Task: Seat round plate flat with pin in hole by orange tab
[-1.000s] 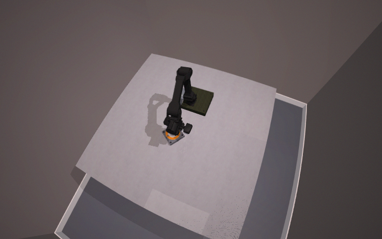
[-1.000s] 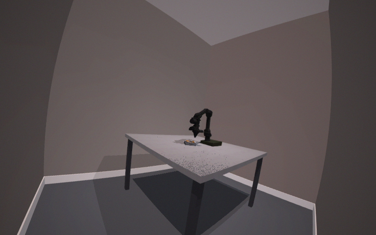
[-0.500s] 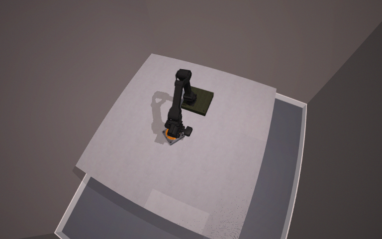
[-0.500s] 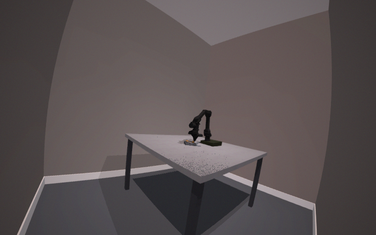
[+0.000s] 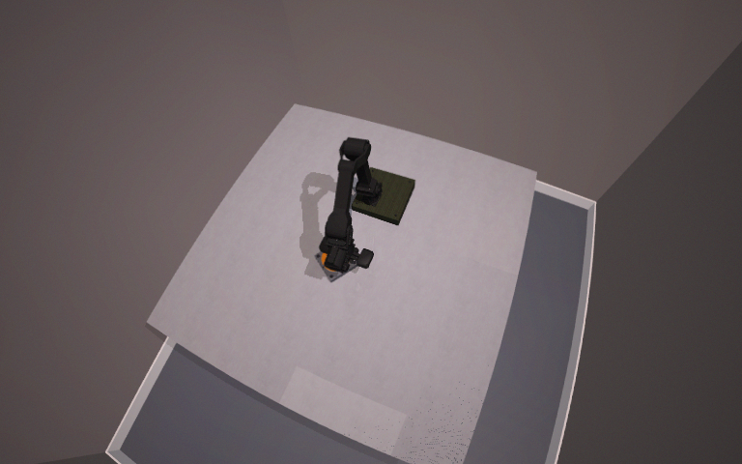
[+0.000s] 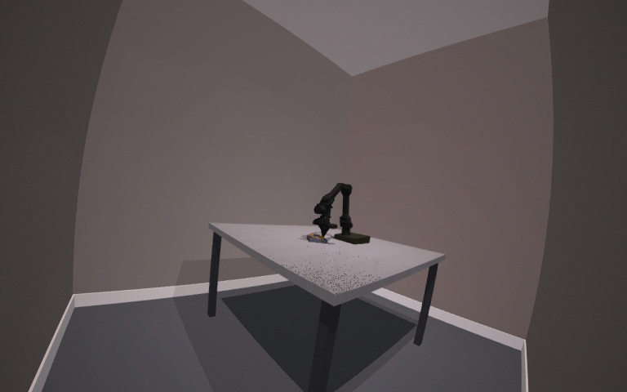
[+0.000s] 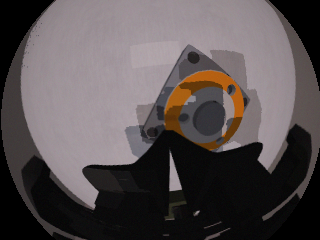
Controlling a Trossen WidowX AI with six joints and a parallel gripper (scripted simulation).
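The round plate (image 7: 200,76) (image 5: 327,261) shows an orange ring around a grey middle. It sits over the square grey base (image 7: 188,70) (image 5: 337,275), around the dark round post (image 7: 209,118). A small round hole (image 7: 231,90) shows in the ring at its upper right in the wrist view. The orange tab and the pin cannot be told apart, nor whether the plate is flat. My gripper (image 7: 167,133) (image 6: 324,236) is shut and empty, its tips low at the plate's near left edge; touching or not is unclear. In the top view the arm hides the tips and much of the plate.
The arm's dark green mounting board (image 5: 394,196) (image 6: 353,238) stands on the pale table (image 5: 415,305) (image 6: 277,245) behind the base. Dark round marks sit in the base's corners. The arm's shadow falls on the table beside the base.
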